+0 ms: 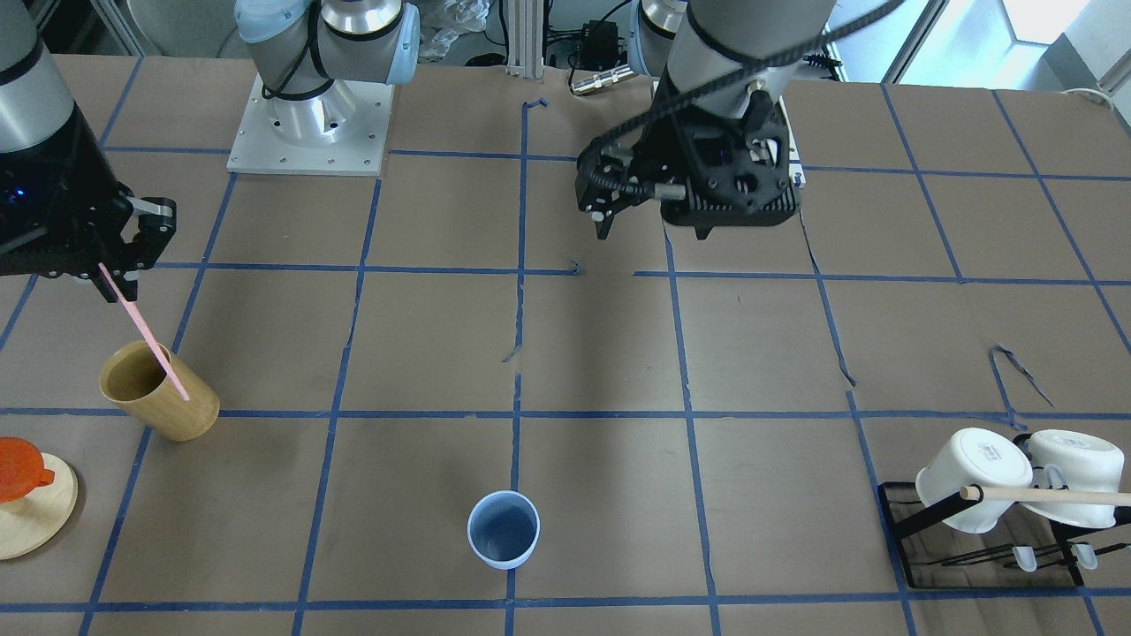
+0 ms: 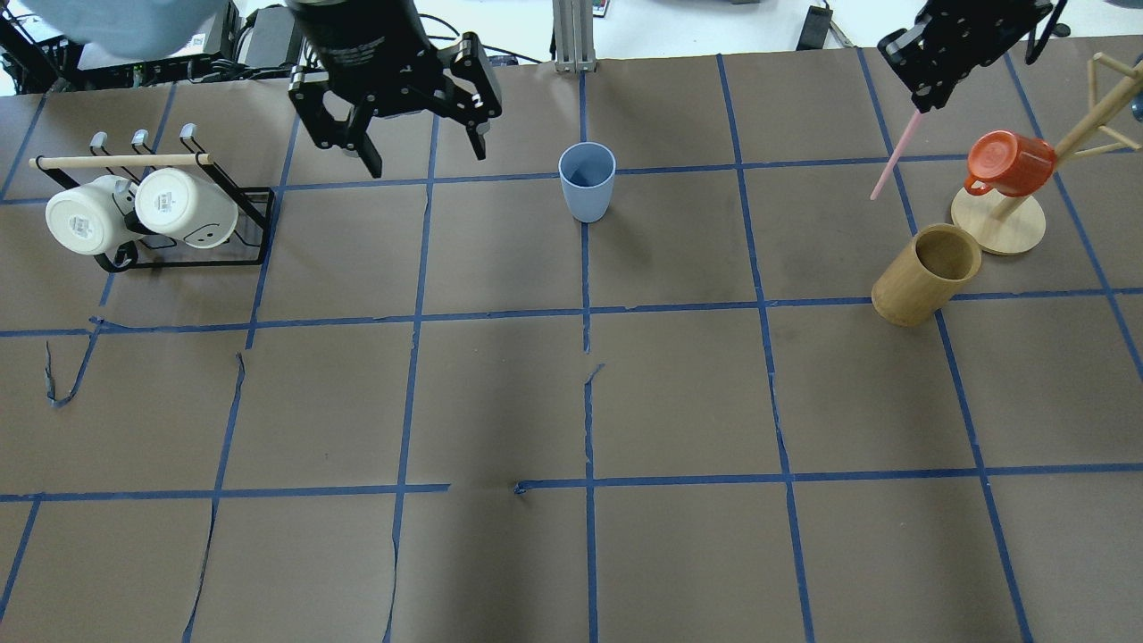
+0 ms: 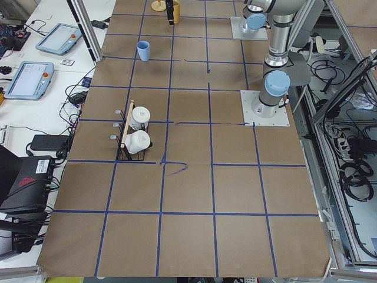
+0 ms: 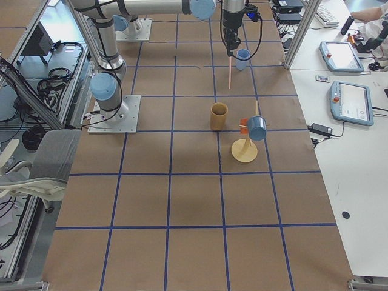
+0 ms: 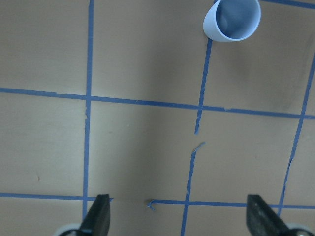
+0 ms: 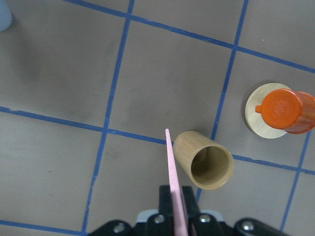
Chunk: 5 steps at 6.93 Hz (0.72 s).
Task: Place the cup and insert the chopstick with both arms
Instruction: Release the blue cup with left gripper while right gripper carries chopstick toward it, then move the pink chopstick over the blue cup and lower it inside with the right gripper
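Observation:
The light-blue cup [image 2: 587, 181] stands upright and alone on the table's far middle; it also shows in the front view [image 1: 504, 528] and the left wrist view [image 5: 232, 18]. My left gripper [image 2: 424, 152] is open and empty, hovering to the left of the cup, its fingers [image 5: 96, 219] spread wide. My right gripper [image 2: 920, 98] is shut on the pale-pink chopstick [image 2: 893, 156], which hangs tilted down from it. In the right wrist view the chopstick [image 6: 173, 182] points past the tan cup's rim. The gripper is high at the far right, well away from the blue cup.
A tan wooden cup [image 2: 926, 274] stands under the right gripper. An orange mug [image 2: 1009, 163] hangs on a wooden stand [image 2: 996, 228] beside it. A black rack [image 2: 265, 223] with two white mugs [image 2: 186, 207] and a wooden rod sits at far left.

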{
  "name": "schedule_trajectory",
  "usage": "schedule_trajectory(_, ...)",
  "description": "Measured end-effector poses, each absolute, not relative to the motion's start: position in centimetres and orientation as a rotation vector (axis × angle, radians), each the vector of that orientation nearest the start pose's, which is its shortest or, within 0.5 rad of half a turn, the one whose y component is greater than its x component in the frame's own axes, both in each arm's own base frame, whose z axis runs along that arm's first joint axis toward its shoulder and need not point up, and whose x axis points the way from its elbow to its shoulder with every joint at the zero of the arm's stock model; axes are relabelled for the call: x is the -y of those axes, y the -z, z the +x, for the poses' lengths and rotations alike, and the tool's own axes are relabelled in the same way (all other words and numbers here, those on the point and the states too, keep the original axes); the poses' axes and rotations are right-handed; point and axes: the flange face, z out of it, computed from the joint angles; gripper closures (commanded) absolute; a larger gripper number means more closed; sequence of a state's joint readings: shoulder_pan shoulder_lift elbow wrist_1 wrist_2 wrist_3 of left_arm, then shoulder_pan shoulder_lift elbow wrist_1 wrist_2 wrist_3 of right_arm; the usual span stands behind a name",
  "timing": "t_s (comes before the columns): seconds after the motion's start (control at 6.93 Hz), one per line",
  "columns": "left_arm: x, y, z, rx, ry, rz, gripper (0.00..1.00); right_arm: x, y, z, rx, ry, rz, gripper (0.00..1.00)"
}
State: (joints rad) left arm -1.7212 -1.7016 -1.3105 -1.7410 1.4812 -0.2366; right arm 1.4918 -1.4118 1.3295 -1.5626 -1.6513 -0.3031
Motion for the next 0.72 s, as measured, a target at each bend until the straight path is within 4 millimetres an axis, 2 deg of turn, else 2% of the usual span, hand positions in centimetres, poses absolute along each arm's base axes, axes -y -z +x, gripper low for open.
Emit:
schedule_trajectory(0.14, 49.5, -52.5, -19.5, -3.214, -0.097, -0.129, 0.00, 58.1, -52.1, 8.9, -3.159, 0.108, -0.273, 0.95)
schedule_trajectory(0.29, 48.2, -52.1, -17.7, -3.219, -0.061, -0.099, 0.00, 59.2, -52.1, 10.1, -3.128, 0.125, -0.192, 0.95)
schedule_trajectory(0.43, 47.7, -51.9, -16.7, -3.222, -0.019, -0.037, 0.00, 60.7, -52.3, 12.3, -3.112, 0.147, -0.113, 0.95)
schedule_trajectory(0.72, 47.5, -51.9, -16.1, -3.218, 0.034, 0.094, 0.00, 63.1, -53.4, 18.1, -3.087, 0.208, 0.026, 0.95)
